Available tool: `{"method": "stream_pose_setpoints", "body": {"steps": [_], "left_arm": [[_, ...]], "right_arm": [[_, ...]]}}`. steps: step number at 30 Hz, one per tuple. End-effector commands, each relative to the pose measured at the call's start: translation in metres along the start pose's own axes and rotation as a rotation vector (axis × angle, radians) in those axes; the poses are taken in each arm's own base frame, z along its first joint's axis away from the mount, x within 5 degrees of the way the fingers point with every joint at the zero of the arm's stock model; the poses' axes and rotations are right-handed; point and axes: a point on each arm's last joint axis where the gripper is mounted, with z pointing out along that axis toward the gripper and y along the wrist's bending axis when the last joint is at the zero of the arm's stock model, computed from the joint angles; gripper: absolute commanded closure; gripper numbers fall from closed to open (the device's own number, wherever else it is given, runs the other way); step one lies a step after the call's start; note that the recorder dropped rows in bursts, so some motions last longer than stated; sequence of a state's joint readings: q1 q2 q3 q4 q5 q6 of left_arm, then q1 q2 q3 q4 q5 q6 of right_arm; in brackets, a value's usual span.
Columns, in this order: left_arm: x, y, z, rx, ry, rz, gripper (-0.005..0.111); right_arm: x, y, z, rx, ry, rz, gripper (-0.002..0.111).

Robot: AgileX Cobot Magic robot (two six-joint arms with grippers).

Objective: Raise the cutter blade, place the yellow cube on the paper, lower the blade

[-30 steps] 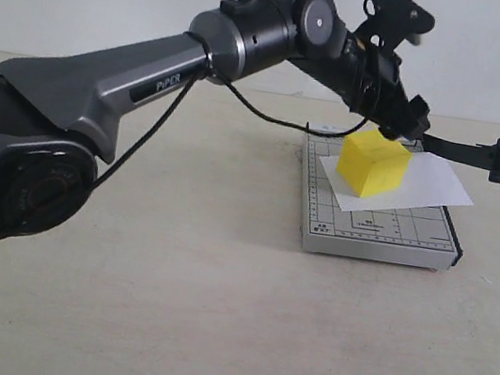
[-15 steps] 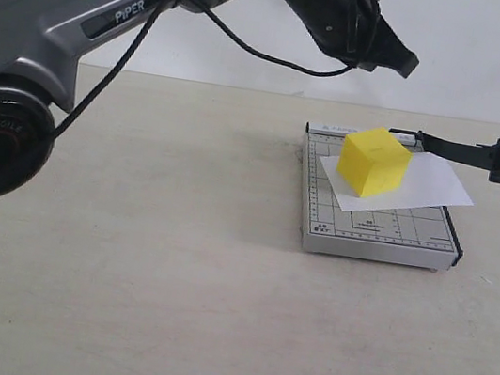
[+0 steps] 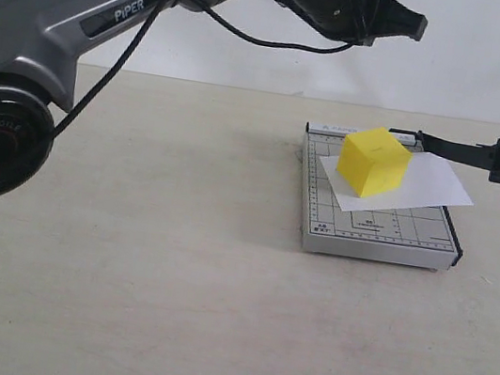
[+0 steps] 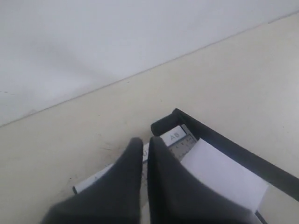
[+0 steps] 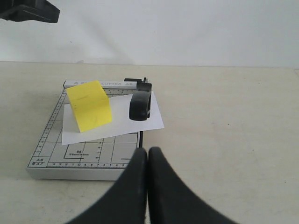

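So the cube step looks done: yellow cube (image 3: 373,164) sits on the paper (image 3: 436,184) on the trimmer (image 3: 376,231), cutter blade (image 3: 470,151) raised. Left gripper (image 3: 411,25) is above the trimmer and right gripper (image 5: 147,154) is off its handle end, both pinched together, empty. Next I'd push the handle down.

In the exterior view the cutter blade (image 3: 470,152) runs off the right edge, its handle end cut short, and the left hand (image 3: 400,23) is clipped by the top edge. The yellow cube (image 3: 374,162) hides part of the paper (image 3: 436,184) behind it. In the left wrist view blurred dark fingers (image 4: 163,186) cover the cube and most of the trimmer base (image 4: 175,136).
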State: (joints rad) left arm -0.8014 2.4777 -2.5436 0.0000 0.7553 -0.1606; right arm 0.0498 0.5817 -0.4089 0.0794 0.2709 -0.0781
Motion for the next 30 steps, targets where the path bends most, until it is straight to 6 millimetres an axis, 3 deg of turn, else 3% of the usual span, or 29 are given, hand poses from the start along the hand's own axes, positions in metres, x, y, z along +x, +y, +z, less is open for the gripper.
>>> {"method": "stream_pose_setpoints", "body": {"steps": [1, 9, 13, 16, 21, 23, 25, 26, 30], "left_arm": [[-0.016, -0.008, -0.017, -0.068, -0.085, 0.018, 0.102], [-0.031, -0.017, -0.042, -0.084, -0.117, 0.036, 0.102], [-0.039, -0.027, -0.066, -0.100, -0.104, 0.071, 0.102], [-0.051, -0.040, -0.096, -0.125, -0.119, 0.118, 0.102], [-0.082, -0.075, -0.188, -0.105, -0.265, 0.198, 0.102], [-0.096, -0.078, -0.232, -0.148, -0.351, 0.242, 0.102], [-0.105, -0.071, -0.266, -0.212, -0.410, 0.262, 0.102], [-0.110, -0.063, -0.290, -0.274, -0.438, 0.276, 0.102], [-0.116, -0.022, -0.351, -0.505, -0.422, 0.323, 0.102]], "right_arm": [[0.000, 0.000, 0.000, 0.000, -0.005, -0.005, 0.108], [0.000, 0.000, 0.000, -0.001, -0.003, -0.006, 0.108], [0.002, 0.000, 0.000, -0.002, 0.016, -0.029, 0.108], [0.003, 0.000, 0.000, -0.002, 0.026, -0.053, 0.108], [0.005, 0.000, 0.000, -0.005, 0.051, -0.056, 0.108], [0.006, 0.000, 0.000, -0.007, 0.069, -0.056, 0.108], [0.007, 0.001, -0.001, -0.008, 0.078, -0.056, 0.108], [0.008, 0.001, -0.001, -0.008, 0.080, -0.056, 0.108], [0.008, 0.001, -0.001, -0.008, 0.080, -0.056, 0.108]]}}
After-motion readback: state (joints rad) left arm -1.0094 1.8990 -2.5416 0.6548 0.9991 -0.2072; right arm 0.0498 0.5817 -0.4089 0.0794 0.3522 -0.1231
